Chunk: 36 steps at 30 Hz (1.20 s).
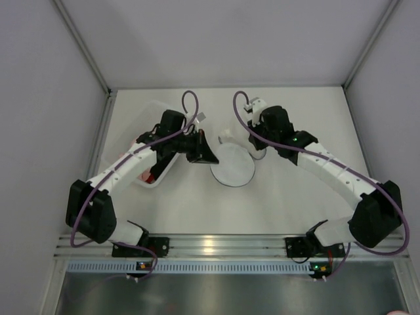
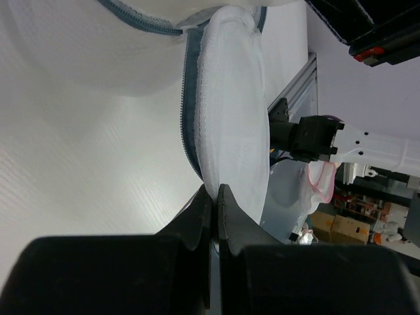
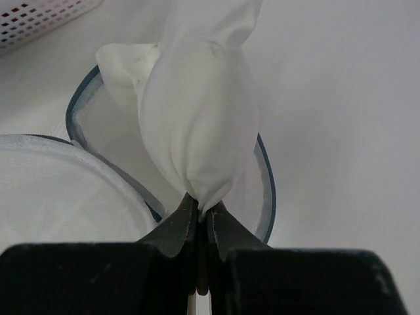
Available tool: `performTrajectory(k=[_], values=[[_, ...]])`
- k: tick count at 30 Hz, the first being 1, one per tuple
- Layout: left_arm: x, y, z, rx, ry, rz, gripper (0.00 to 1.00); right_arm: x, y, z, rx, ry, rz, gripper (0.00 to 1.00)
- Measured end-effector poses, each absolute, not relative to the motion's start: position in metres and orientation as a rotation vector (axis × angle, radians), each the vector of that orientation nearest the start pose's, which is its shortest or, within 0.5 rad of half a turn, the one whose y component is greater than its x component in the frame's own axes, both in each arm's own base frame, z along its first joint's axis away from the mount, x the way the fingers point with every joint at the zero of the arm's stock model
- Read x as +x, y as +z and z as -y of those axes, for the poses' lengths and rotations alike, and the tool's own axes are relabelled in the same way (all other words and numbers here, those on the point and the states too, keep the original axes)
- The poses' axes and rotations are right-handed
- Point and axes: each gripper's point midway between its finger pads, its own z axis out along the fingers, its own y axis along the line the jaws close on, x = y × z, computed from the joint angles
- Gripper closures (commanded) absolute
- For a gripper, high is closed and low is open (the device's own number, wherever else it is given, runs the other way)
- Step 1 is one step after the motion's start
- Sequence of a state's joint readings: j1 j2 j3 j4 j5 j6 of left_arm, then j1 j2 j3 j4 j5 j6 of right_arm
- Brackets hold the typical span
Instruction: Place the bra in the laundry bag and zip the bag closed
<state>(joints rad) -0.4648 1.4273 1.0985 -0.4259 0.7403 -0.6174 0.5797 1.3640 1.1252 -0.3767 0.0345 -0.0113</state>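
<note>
1. We found the laundry bag [image 1: 231,165] lying on the table [image 1: 295,210] between the two arms, about midway from left to right; its two round halves were parted and the zip was undone.
2. The left gripper [image 2: 213,197] was clamped tight on the edge of one mesh half, just beside the zipper tape [image 2: 189,98]; in its wrist view that half stood up on edge, apart from the other half.
3. The right gripper [image 3: 200,207] was pinched closed on a bunched end of the bra [image 3: 197,111]; the white fabric ran out from the fingertips over the open half, whose dark rim [image 3: 270,187] curved round it on either side; we could not tell how much of the garment touched the mesh.
4. We judged the loading step to be in hand; the left arm was holding the mouth open while the right brought the bra in; zipping had not begun.
5. The next move, as we judged it, called for the right arm to push the bra fully inside the rim and let go; no fabric should lie across the zipper teeth; the left must not let the raised half fall until then; only after that could the halves be laid together and the slider sought.
</note>
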Motion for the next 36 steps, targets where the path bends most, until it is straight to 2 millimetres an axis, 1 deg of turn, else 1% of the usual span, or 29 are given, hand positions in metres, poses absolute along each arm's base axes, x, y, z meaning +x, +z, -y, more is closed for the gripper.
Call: performTrajectory(k=[3, 8, 12, 17, 19, 22, 23, 24, 25, 26, 27, 29, 30, 31, 33, 34, 36], values=[[0.245, 0.191, 0.273, 0.248, -1.336, -2.512, 1.00, 0.332, 0.182, -0.221, -0.681, 0.333, -2.128, 1.00], [0.242, 0.178, 0.261, 0.291, -1.236, -2.548, 1.00, 0.313, 0.165, -0.229, -0.780, 0.406, -2.158, 1.00], [0.242, 0.173, 0.252, 0.299, -1.186, -2.567, 1.00, 0.299, 0.151, -0.232, -0.833, 0.416, -2.198, 1.00], [0.243, 0.172, 0.245, 0.287, -1.166, -2.585, 1.00, 0.280, 0.125, -0.242, -0.915, 0.373, -2.240, 1.00], [0.243, 0.174, 0.244, 0.289, -1.162, -2.585, 1.00, 0.277, 0.116, -0.244, -0.936, 0.348, -2.258, 1.00], [0.243, 0.177, 0.242, 0.304, -1.139, -2.583, 1.00, 0.280, 0.106, -0.241, -0.934, 0.288, -2.283, 1.00], [0.244, 0.179, 0.241, 0.307, -1.128, -2.580, 1.00, 0.281, 0.105, -0.239, -0.928, 0.272, -2.286, 0.98], [0.245, 0.181, 0.240, 0.313, -1.117, -2.575, 1.00, 0.282, 0.105, -0.237, -0.921, 0.258, -2.288, 0.89], [0.245, 0.183, 0.239, 0.321, -1.108, -2.568, 1.00, 0.283, 0.105, -0.236, -0.911, 0.248, -2.293, 0.57], [0.246, 0.185, 0.238, 0.327, -1.101, -2.562, 1.00, 0.284, 0.107, -0.235, -0.893, 0.242, -2.300, 0.43], [0.247, 0.188, 0.238, 0.333, -1.094, -2.556, 1.00, 0.284, 0.108, -0.233, -0.889, 0.230, -2.308, 0.34], [0.248, 0.192, 0.237, 0.350, -1.081, -2.540, 1.00, 0.282, 0.112, -0.230, -0.870, 0.219, -2.327, 0.08], [0.249, 0.194, 0.236, 0.357, -1.076, -2.534, 1.00, 0.281, 0.114, -0.229, -0.859, 0.218, -2.339, 0.03], [0.248, 0.195, 0.235, 0.361, -1.073, -2.533, 1.00, 0.280, 0.117, -0.228, -0.850, 0.219, -2.344, 0.01], [0.247, 0.195, 0.234, 0.368, -1.066, -2.534, 1.00, 0.276, 0.130, -0.226, -0.825, 0.236, -2.341, 0.01], [0.247, 0.195, 0.234, 0.372, -1.065, -2.534, 1.00, 0.274, 0.138, -0.226, -0.807, 0.248, -2.335, 0.01], [0.247, 0.195, 0.234, 0.376, -1.063, -2.533, 1.00, 0.272, 0.164, -0.225, -0.761, 0.280, -2.294, 0.01]])
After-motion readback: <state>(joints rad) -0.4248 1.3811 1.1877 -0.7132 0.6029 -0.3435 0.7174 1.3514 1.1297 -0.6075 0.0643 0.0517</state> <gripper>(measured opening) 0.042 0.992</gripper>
